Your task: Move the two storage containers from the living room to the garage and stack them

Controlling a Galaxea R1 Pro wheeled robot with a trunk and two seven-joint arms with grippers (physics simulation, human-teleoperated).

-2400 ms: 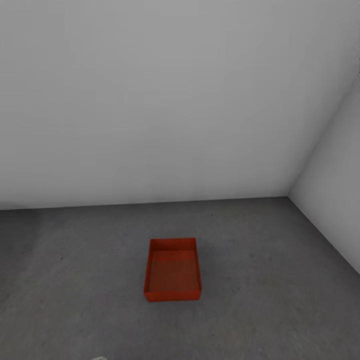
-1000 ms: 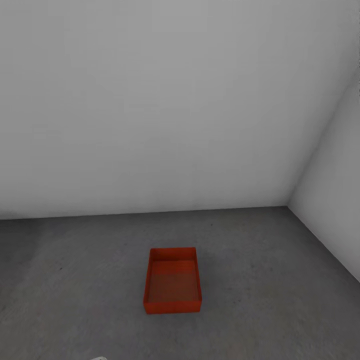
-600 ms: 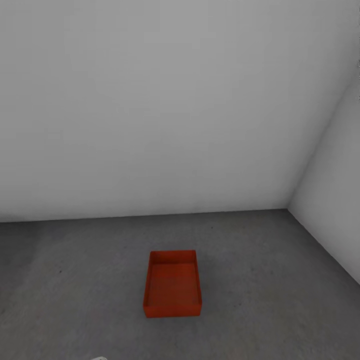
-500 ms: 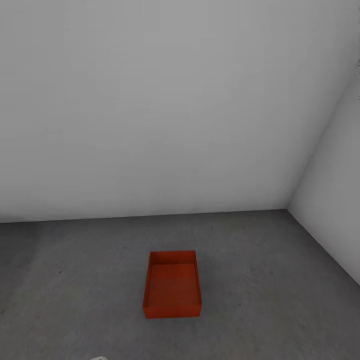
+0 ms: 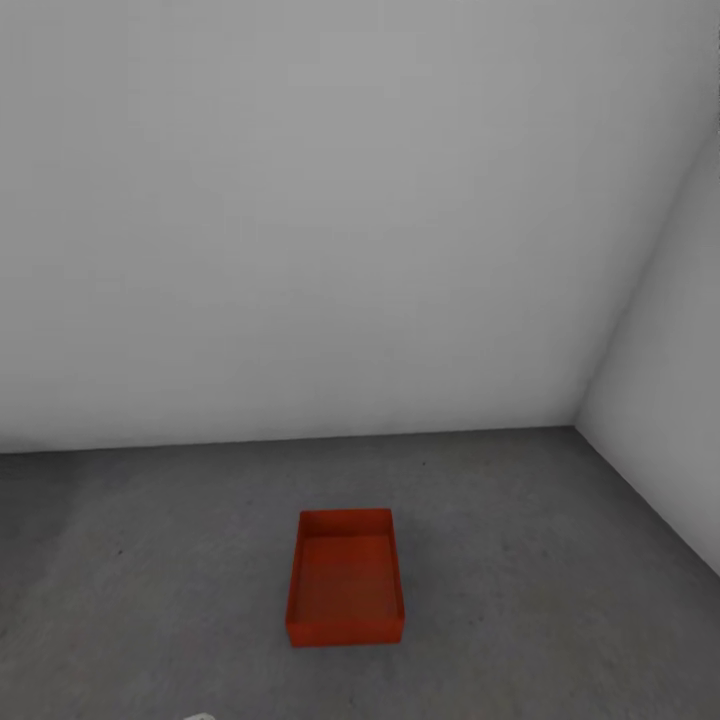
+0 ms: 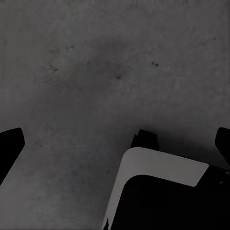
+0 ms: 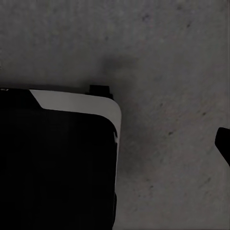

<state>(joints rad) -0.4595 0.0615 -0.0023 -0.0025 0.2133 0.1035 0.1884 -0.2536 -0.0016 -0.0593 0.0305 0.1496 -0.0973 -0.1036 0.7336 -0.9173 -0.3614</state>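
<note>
container [image 5: 345, 580] | orange-red, open-topped, rectangular, empty | upright on grey floor [image 5: 540, 580]

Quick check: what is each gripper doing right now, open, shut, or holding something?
Left gripper: open, holding nothing, above the concrete floor.
Right gripper: cannot tell; one fingertip shows.

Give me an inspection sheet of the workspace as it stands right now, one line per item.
Surface: dark grey floor, rough and speckled.
Job's things: one orange-red storage container sits open-topped and empty on the floor, nothing stacked on it.
Clutter: nothing seen.
Grippers: left gripper fingertips spread wide over bare floor, holding nothing; right gripper state cannot be told, one fingertip at the frame edge.
Cables: nothing seen.
Surroundings: plain white-grey walls meeting in a corner at the right.
</note>
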